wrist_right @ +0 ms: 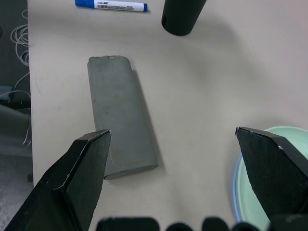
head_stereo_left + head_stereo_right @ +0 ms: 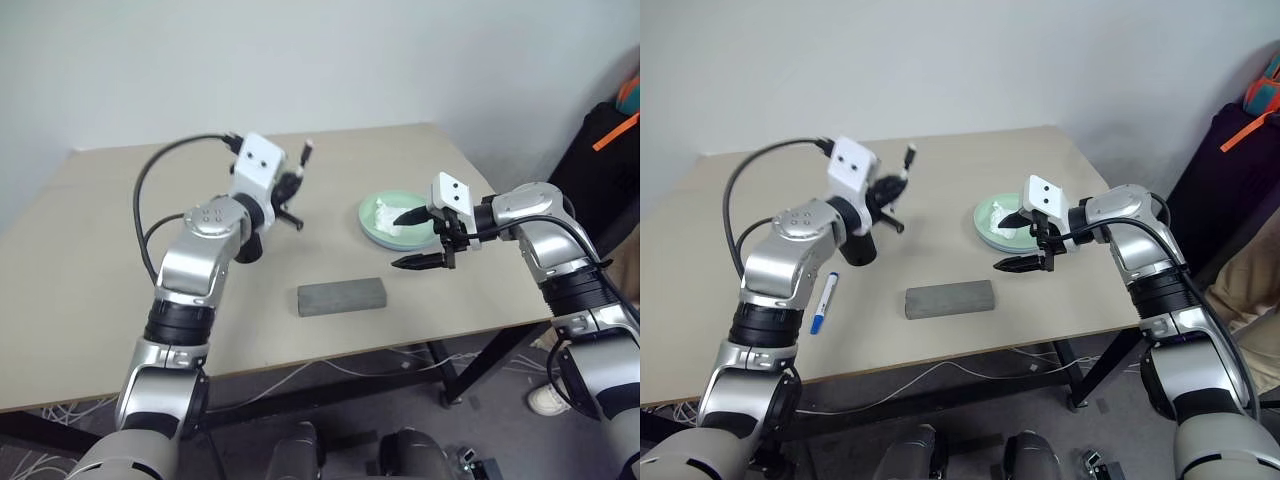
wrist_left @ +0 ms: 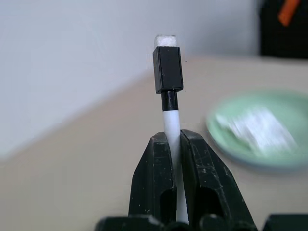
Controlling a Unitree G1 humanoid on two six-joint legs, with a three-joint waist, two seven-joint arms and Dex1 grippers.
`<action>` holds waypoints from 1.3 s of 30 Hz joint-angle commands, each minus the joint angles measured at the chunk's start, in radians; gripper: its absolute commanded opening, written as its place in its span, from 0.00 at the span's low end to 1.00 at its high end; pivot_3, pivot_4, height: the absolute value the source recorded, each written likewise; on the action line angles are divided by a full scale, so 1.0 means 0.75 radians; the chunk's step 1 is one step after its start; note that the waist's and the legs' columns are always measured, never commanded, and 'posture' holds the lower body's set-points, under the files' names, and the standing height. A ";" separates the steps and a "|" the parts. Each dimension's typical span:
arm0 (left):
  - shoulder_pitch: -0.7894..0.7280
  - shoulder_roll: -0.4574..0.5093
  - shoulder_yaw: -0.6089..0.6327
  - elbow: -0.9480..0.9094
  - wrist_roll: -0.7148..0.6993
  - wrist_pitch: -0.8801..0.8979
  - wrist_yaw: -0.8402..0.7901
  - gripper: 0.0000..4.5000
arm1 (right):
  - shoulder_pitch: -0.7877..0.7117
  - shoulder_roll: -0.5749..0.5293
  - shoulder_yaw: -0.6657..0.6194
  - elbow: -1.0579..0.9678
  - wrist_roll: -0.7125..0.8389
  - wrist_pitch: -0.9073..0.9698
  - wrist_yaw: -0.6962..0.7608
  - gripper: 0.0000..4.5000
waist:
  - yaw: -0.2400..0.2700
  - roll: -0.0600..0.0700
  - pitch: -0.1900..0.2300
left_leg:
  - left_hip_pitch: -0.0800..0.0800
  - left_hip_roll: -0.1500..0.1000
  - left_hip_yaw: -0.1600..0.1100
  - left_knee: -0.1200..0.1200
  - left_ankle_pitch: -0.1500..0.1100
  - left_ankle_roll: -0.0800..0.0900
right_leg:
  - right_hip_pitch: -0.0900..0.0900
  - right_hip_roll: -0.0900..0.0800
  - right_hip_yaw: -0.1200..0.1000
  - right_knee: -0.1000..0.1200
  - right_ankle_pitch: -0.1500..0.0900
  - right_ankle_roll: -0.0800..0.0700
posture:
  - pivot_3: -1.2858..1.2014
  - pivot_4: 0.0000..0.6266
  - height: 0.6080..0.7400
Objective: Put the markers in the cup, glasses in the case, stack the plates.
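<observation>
Our left gripper [image 3: 172, 144] pinches the black-capped marker [image 3: 168, 86] above the table [image 2: 100, 300]. Our right gripper [image 2: 418, 240] gapes empty beside the plates [image 2: 375, 212]. The right eye and right wrist add the blue marker [image 2: 825, 302], left of the case [image 2: 950, 298].

case [image 2: 950, 299] between marker [image 2: 824, 303] left and plates [image 2: 985, 222] right

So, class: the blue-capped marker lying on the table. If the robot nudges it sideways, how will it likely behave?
The blue-capped marker is a slim round tube lying flat on the smooth table, so it would probably roll rather than slide. It looks rigid and likely light. Its thin body could slip in a loose pinch.
</observation>
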 commanded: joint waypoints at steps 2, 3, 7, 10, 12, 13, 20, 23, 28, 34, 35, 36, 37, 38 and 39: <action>-0.080 -0.005 0.104 0.197 0.117 -0.341 0.203 0.01 | -0.053 0.003 -0.018 -0.008 -0.001 -0.005 0.000 1.00 | -0.002 0.000 0.000 | 0.001 0.001 0.000 0.001 0.000 0.000 | 0.000 0.001 0.001 0.000 0.000 0.000 | 0.52 0.00 0.67; -0.086 -0.003 0.109 0.237 0.134 -0.386 0.232 0.01 | -0.053 0.003 -0.019 -0.009 0.000 -0.004 -0.001 1.00 | -0.001 0.000 0.000 | 0.001 0.001 0.000 0.002 0.000 0.000 | 0.001 0.001 0.001 0.001 0.000 0.000 | 0.52 0.00 0.67; -0.085 -0.007 0.153 0.362 0.157 -0.522 0.312 0.01 | -0.043 -0.002 -0.022 -0.020 0.004 0.006 0.001 1.00 | 0.003 0.000 0.000 | 0.001 0.001 -0.001 0.005 0.000 0.000 | 0.002 0.001 0.000 0.002 0.000 -0.002 | 0.52 0.00 0.67; -0.078 -0.006 0.169 0.426 0.156 -0.579 0.334 0.01 | -0.042 -0.002 -0.022 -0.024 0.005 0.011 0.001 1.00 | 0.004 -0.001 0.000 | 0.001 0.001 -0.001 0.006 0.000 0.000 | 0.002 0.000 0.000 0.001 0.000 -0.002 | 0.52 0.00 0.67; -0.068 -0.010 0.173 0.457 0.152 -0.601 0.338 0.01 | -0.043 -0.001 -0.022 -0.024 0.005 0.012 0.000 1.00 | 0.005 -0.001 0.000 | 0.000 0.000 -0.001 0.006 0.000 0.000 | 0.002 -0.001 0.000 0.001 0.001 -0.002 | 0.52 0.00 0.67; -0.060 -0.013 0.171 0.473 0.151 -0.616 0.335 0.01 | -0.044 0.000 -0.022 -0.023 0.005 0.012 -0.001 1.00 | 0.005 -0.001 0.000 | 0.000 0.000 -0.001 0.006 0.000 0.000 | 0.002 -0.001 0.000 0.001 0.001 -0.002 | 0.52 0.00 0.67; -0.024 -0.039 0.164 0.545 0.140 -0.658 0.316 0.01 | -0.052 0.011 -0.021 -0.016 0.005 0.010 -0.004 1.00 | 0.003 -0.001 0.000 | 0.000 0.001 0.000 0.005 0.000 0.000 | 0.001 0.000 0.000 0.001 0.001 -0.002 | 0.52 0.00 0.67; -0.015 -0.041 0.161 0.570 0.148 -0.679 0.314 0.01 | -0.054 0.014 -0.021 -0.014 0.004 0.010 -0.005 1.00 | 0.003 -0.001 0.000 | 0.000 0.001 0.000 0.005 0.000 0.000 | 0.001 0.000 0.000 0.001 0.001 -0.002 | 0.52 0.00 0.67; 0.005 -0.031 0.161 0.586 0.151 -0.699 0.311 0.01 | -0.055 0.016 -0.023 -0.014 0.003 0.010 -0.006 1.00 | 0.004 -0.001 0.000 | 0.000 0.001 0.000 0.005 0.000 0.000 | 0.001 0.000 0.000 0.001 0.001 -0.002 | 0.52 0.00 0.67; 0.067 -0.010 0.170 0.513 0.140 -0.666 0.297 0.13 | -0.058 0.022 -0.023 -0.012 0.003 0.009 -0.009 1.00 | 0.002 -0.001 0.000 | 0.000 0.001 0.000 0.005 0.000 0.000 | 0.000 0.000 0.000 0.001 0.001 -0.002 | 0.52 0.00 0.67; 0.081 -0.009 0.172 0.490 0.135 -0.652 0.292 0.17 | -0.060 0.023 -0.022 -0.008 0.003 0.006 -0.009 1.00 | 0.002 -0.001 0.000 | 0.000 0.001 0.000 0.005 0.000 0.000 | 0.000 0.000 0.000 0.001 0.001 -0.002 | 0.52 0.00 0.67; 0.094 -0.009 0.174 0.466 0.130 -0.638 0.289 0.24 | -0.063 0.025 -0.022 -0.004 0.002 0.003 -0.009 1.00 | 0.002 -0.001 0.000 | 0.000 0.001 0.000 0.005 0.000 0.000 | 0.000 0.000 0.000 0.002 0.001 -0.002 | 0.52 0.00 0.67; 0.106 -0.009 0.175 0.441 0.129 -0.627 0.288 0.33 | -0.065 0.027 -0.022 0.000 0.002 0.001 -0.009 1.00 | 0.003 -0.001 0.000 | 0.000 0.001 0.000 0.005 0.000 0.000 | 0.000 0.000 0.000 0.002 0.001 -0.002 | 0.52 0.00 0.67; 0.118 -0.009 0.176 0.412 0.132 -0.614 0.291 0.39 | -0.068 0.029 -0.021 0.004 0.001 -0.001 -0.008 1.00 | 0.004 -0.001 0.000 | 0.000 0.001 0.000 0.005 0.000 0.000 | 0.000 0.000 0.000 0.002 0.001 -0.002 | 0.52 0.00 0.67; 0.129 -0.006 0.176 0.386 0.139 -0.607 0.297 0.46 | -0.070 0.031 -0.021 0.008 0.001 -0.004 -0.008 1.00 | 0.003 -0.001 0.000 | 0.000 0.001 0.000 0.005 0.000 0.000 | 0.000 0.000 0.000 0.002 0.001 -0.002 | 0.52 0.00 0.67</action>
